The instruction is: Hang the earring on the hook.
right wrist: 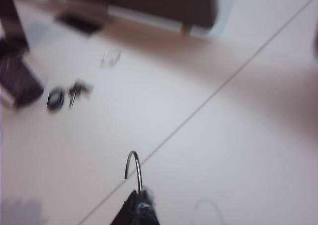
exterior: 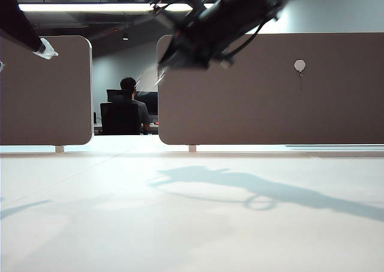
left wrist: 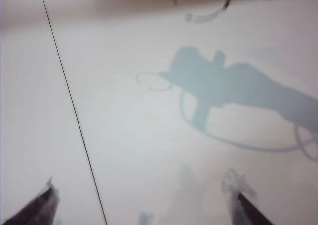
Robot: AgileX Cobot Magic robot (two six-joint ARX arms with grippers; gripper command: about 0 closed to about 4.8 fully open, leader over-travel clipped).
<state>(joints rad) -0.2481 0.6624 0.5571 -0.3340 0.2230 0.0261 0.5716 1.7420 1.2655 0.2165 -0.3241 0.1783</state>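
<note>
The wide white table (exterior: 192, 224) lies below the 2 arms with a few small items on it; a brown fabric partition panel (exterior: 270, 104) stands at its far edge. The hook (exterior: 300, 66), a small white hexagonal pad with a thin dark prong beneath, sits high on that panel with nothing hanging from it.

Progress: pickup appears complete; carrying across and hanging remain. The right gripper (right wrist: 137, 205) is pinched fully together on the earring (right wrist: 134, 169), a thin silver wire hoop whose arc rises from the fingertips. The left gripper (left wrist: 144, 205) hovers over the table at its widest spread, holding nothing.

View differences: only the exterior view shows the hook; there the right arm is a dark blur aloft, well left of it, and the hoop cannot be made out. Only the right wrist view shows the grip itself. The left wrist view shows shadows on the table.
</note>
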